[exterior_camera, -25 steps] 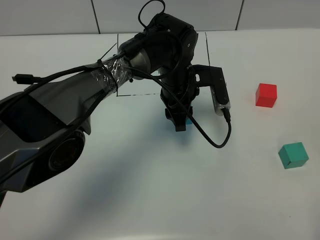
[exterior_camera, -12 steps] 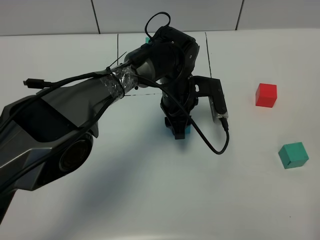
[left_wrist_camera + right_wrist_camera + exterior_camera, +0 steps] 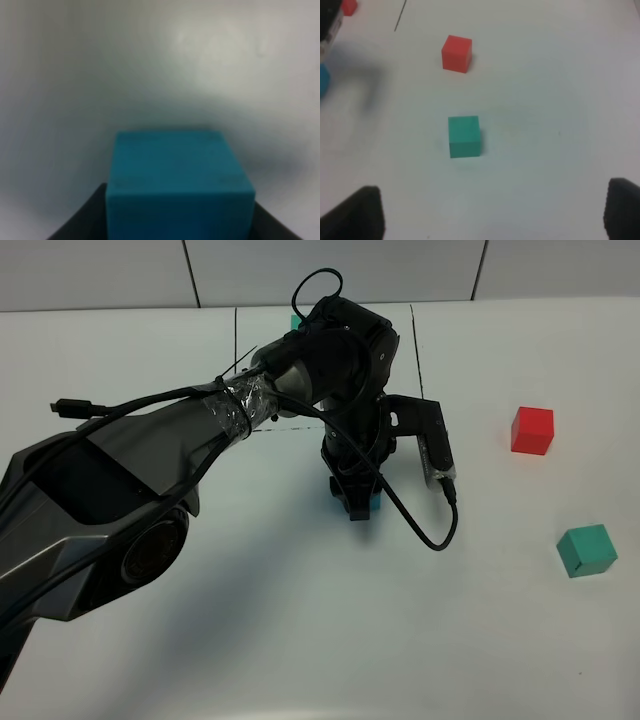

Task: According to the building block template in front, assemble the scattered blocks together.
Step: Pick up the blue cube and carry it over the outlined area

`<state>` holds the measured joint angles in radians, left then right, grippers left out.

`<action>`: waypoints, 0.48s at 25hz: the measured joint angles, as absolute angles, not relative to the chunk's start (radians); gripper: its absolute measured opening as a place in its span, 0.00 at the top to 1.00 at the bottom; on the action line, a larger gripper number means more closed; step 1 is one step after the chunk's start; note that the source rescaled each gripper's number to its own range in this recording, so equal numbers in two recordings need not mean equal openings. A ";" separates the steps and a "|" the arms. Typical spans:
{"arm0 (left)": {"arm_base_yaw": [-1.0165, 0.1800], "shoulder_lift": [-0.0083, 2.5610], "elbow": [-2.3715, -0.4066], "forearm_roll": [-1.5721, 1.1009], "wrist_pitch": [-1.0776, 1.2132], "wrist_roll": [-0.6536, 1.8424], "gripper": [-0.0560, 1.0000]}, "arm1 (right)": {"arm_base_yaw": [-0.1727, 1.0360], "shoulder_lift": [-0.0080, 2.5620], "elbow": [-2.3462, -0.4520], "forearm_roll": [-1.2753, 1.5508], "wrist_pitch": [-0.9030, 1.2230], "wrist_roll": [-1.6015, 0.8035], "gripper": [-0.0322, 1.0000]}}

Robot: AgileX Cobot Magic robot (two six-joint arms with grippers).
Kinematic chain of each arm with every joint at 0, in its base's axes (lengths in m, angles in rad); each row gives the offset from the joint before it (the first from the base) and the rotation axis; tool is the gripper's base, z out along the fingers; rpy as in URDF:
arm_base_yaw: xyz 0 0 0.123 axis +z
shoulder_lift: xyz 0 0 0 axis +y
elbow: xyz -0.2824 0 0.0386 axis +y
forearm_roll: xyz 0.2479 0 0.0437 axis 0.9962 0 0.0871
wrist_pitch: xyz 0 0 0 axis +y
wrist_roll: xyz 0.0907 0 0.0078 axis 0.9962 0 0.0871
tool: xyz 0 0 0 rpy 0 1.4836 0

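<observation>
My left fingers (image 3: 85,222) pinch the blue cube (image 3: 180,185). My right fingers (image 3: 367,212) stand spread, facing the green cube (image 3: 464,136).

No legible text or labels.

You've got a plain white table (image 3: 300,670) filling nearly all of the high view, matte and evenly lit. A soft grey shadow (image 3: 240,610) spreads over its near left part. Behind the far edge stands a pale grey wall (image 3: 340,270), split into panels by thin dark seams (image 3: 190,273). The right wrist view gives you the same white surface, and in the left wrist view it's blurred and greyish, darker toward the middle.
</observation>
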<state>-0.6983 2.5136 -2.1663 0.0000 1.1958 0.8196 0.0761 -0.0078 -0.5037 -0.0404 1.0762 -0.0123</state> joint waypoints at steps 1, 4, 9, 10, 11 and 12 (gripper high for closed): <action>-0.698 2.514 -2.166 0.000 1.196 0.820 0.94 | 0.076 -0.008 -0.504 -0.039 1.076 -0.012 0.22; -0.698 2.519 -2.166 0.000 1.196 0.820 0.94 | 0.076 -0.008 -0.504 -0.029 1.076 -0.012 0.22; -0.698 2.529 -2.169 0.000 1.196 0.820 0.94 | 0.076 -0.008 -0.504 -0.019 1.076 -0.012 0.22; -0.698 2.529 -2.169 0.000 1.196 0.820 0.94 | 0.076 -0.008 -0.504 -0.018 1.076 -0.012 0.22; -0.698 2.529 -2.169 0.000 1.196 0.820 0.94 | 0.076 -0.008 -0.504 -0.018 1.076 -0.012 0.22; -0.698 2.529 -2.170 0.000 1.196 0.819 0.95 | 0.076 -0.008 -0.504 -0.018 1.076 -0.012 0.22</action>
<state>-0.6983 2.5293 -2.1703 0.0000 1.1958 0.8187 0.0761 -0.0078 -0.5037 -0.0185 1.0762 -0.0123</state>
